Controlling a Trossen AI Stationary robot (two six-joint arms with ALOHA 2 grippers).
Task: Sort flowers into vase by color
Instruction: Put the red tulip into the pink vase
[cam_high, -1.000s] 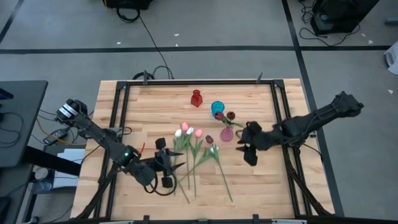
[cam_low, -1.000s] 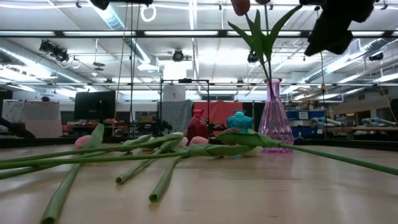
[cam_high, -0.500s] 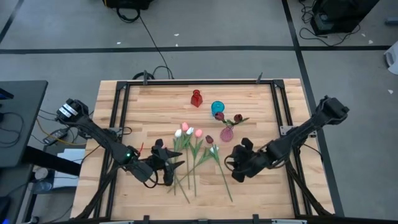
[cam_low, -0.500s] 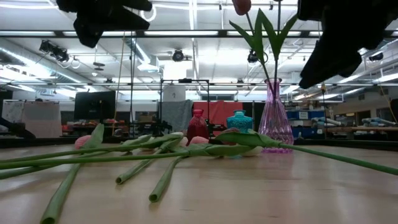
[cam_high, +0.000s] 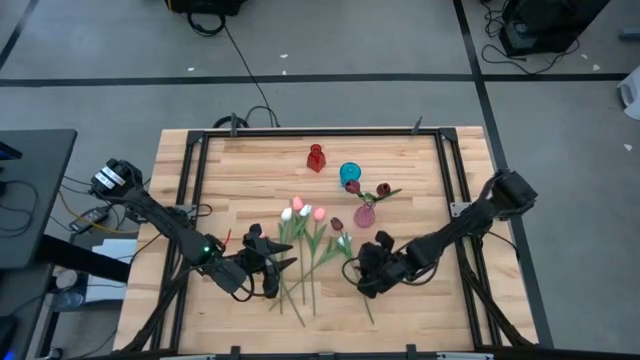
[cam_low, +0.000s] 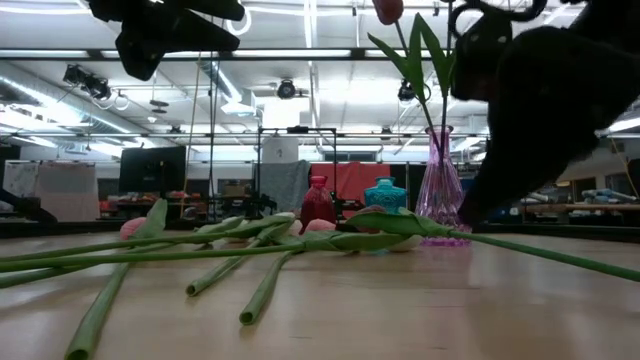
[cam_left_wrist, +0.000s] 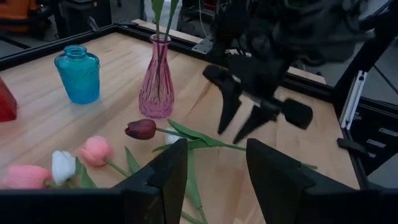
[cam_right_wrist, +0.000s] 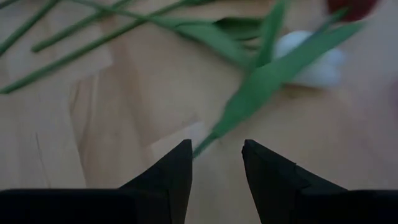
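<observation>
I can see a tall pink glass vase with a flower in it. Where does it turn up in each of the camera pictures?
High view: the pink vase stands near the table's middle, just below the blue vase.
Low view: the pink vase is right of centre, beside the blue vase.
Left wrist view: the pink vase is upper centre, right of the blue vase.
Right wrist view: not in it.
Shared landmark: the blue vase.

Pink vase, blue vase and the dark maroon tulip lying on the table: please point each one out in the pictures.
pink vase (cam_left_wrist: 156, 84), left wrist view, on its lower body.
blue vase (cam_left_wrist: 77, 75), left wrist view, on its body.
dark maroon tulip (cam_left_wrist: 141, 129), left wrist view, on its head.
</observation>
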